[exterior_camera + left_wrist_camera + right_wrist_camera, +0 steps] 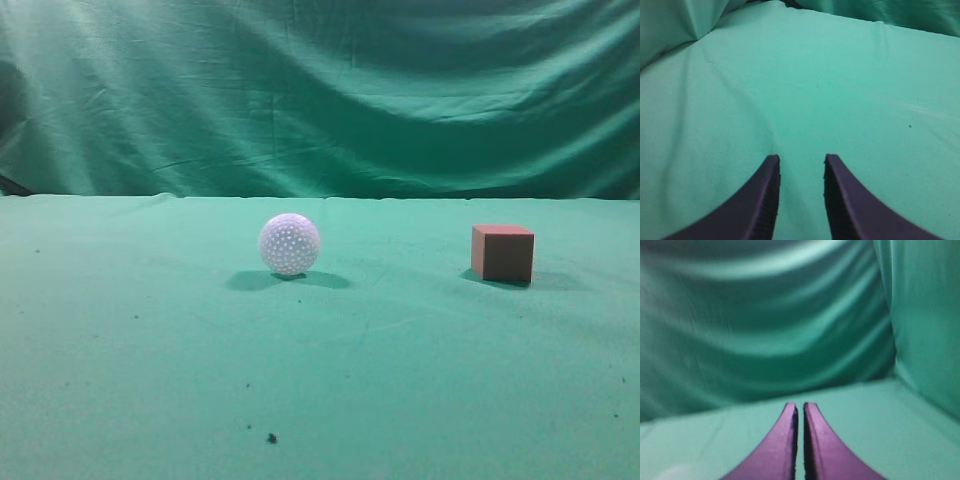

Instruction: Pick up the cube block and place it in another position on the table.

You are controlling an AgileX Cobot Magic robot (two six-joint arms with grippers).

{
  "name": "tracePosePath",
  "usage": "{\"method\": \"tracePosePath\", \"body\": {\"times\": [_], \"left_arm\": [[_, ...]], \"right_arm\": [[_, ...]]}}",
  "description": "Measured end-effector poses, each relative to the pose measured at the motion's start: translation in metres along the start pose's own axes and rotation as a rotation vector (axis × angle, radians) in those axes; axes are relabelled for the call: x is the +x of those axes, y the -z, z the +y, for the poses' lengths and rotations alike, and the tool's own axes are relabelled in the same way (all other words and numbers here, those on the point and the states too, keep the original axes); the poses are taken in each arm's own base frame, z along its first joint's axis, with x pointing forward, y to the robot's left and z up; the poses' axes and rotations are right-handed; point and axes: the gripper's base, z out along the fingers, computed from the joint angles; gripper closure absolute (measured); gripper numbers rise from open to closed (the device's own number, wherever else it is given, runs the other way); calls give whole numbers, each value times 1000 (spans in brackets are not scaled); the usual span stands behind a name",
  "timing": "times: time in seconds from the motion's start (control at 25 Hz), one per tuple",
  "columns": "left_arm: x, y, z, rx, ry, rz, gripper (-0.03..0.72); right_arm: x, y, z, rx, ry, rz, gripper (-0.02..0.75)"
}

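Observation:
The reddish-brown cube block (502, 252) sits on the green table (150, 340) at the right of the exterior view. No arm or gripper shows in that view. In the left wrist view my left gripper (801, 160) is open and empty over bare green cloth (840, 80). In the right wrist view my right gripper (799, 407) has its fingers nearly together with nothing between them, above the cloth (865, 410). The cube shows in neither wrist view.
A white dimpled ball (289, 244) rests on the table left of the cube, near the middle. A draped green curtain (320, 90) hangs behind the table. A few dark specks (271, 437) lie near the front.

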Motion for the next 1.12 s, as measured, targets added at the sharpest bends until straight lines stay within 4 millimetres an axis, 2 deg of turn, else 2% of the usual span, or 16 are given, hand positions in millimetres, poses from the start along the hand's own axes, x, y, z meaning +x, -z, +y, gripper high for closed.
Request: {"method": "tracePosePath", "body": {"times": [0.04,0.12,0.32,0.48,0.6,0.8,0.96,1.12], "left_arm": [[0,0,0,0,0,0,453],[0,0,0,0,0,0,453],[0,0,0,0,0,0,453],[0,0,0,0,0,0,453],[0,0,0,0,0,0,453],[0,0,0,0,0,0,453],[0,0,0,0,0,0,453],[0,0,0,0,0,0,453]], "right_arm": [[-8,0,1,-11,2,-84,738],[-15,1,2,-16,-2,-131,738],[-59,1,12,-5,45,73,738],[-78,-19,18,19,27,335,738],[-77,-36,18,41,24,529,738],[-66,-63,18,16,128,762,738],[-66,-82,32,-83,161,905,738],[-56,-103,54,-208,210,1057,738]]}}
